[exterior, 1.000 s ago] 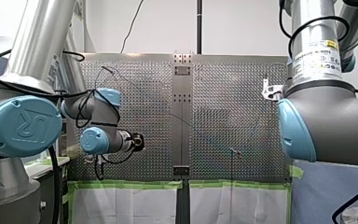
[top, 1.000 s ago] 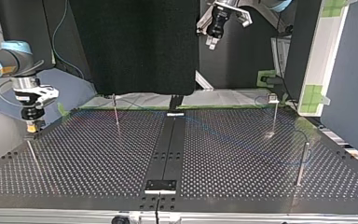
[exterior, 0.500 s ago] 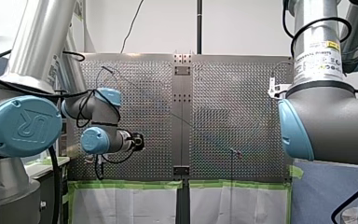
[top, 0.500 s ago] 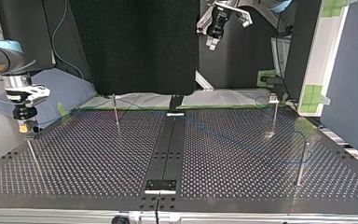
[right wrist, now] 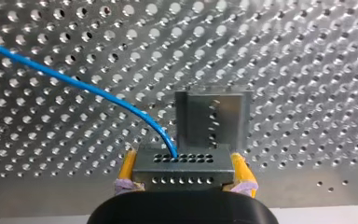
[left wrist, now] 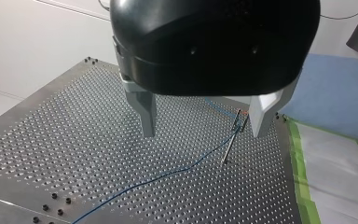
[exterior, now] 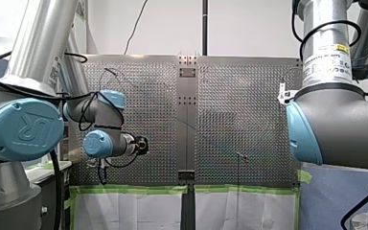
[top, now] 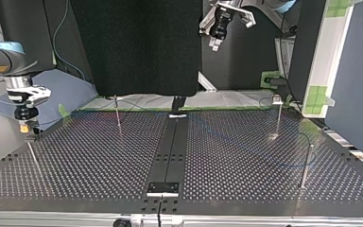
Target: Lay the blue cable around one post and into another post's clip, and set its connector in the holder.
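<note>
The blue cable (right wrist: 70, 80) ends in a perforated block (right wrist: 182, 170) at our right hand (right wrist: 185, 179); that hand grips it. Our left hand (left wrist: 203, 133) hangs open above the table (left wrist: 51, 140). We judge seating wants a square, gentle press, no tugging

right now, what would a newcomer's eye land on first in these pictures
The blue cable stands out most, sweeping over the perforated table into a holed metal connector held between the yellow pads of my right gripper. My left gripper hangs open high over the table, well to the side of a thin post that the cable reaches.
</note>
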Motion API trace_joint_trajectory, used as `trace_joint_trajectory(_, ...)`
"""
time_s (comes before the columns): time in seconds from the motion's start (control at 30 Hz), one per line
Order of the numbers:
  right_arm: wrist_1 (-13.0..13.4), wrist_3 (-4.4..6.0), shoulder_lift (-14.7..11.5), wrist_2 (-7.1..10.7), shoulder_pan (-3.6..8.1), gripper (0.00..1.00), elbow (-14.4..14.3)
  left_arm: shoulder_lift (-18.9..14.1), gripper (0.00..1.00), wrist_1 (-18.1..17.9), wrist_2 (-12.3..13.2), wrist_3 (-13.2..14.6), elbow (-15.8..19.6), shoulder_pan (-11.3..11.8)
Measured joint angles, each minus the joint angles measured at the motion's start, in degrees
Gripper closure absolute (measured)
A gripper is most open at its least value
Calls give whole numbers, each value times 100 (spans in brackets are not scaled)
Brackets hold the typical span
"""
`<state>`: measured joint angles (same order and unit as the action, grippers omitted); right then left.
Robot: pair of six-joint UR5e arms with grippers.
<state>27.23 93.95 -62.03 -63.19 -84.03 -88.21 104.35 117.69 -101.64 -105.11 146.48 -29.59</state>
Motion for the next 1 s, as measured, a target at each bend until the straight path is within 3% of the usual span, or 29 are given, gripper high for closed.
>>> trace_joint_trajectory(0.47,112,113,49,260,-43,100,85,0,0,0,0,0,-8,4)
trace_joint_trajectory(0.7,98,134,53,279,-54,100,135,0,0,0,0,0,-8,4)
trace_joint_trajectory(1.0,90,258,55,280,-56,100,196,0,0,-4,0,8,-8,4)
